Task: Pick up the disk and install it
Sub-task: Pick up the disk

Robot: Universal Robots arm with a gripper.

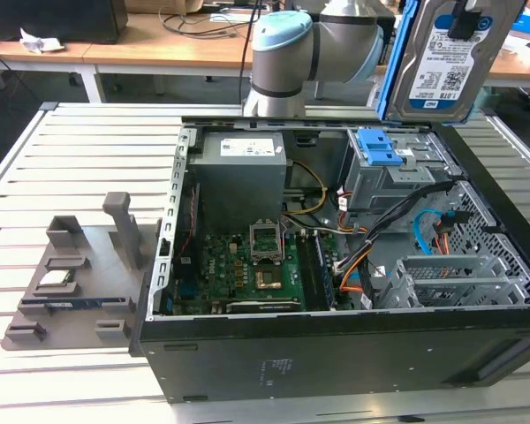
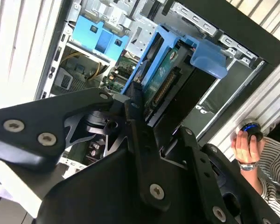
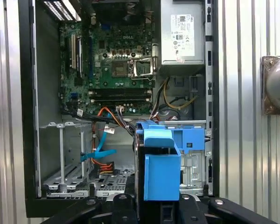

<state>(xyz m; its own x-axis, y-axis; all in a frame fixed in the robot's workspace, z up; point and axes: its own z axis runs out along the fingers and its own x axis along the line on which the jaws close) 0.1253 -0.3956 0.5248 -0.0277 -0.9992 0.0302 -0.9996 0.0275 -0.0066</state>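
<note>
Because the drive bay (image 1: 397, 172) lies in the open case (image 1: 336, 353) below, the disk (image 1: 449, 66) is held on edge above it, clamped in the gripper (image 2: 156, 114).

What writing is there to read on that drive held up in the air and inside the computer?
Disk label: barcodes and print, too small to read.
Power supply sticker: print too small to read.
Computer case front sticker: too small to read.
The DELL logo on the motherboard reads clearly.

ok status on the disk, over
End effector shut on the disk. Disk in the air above the open computer case, not yet installed. Black cables run beside the drive bay.
</note>
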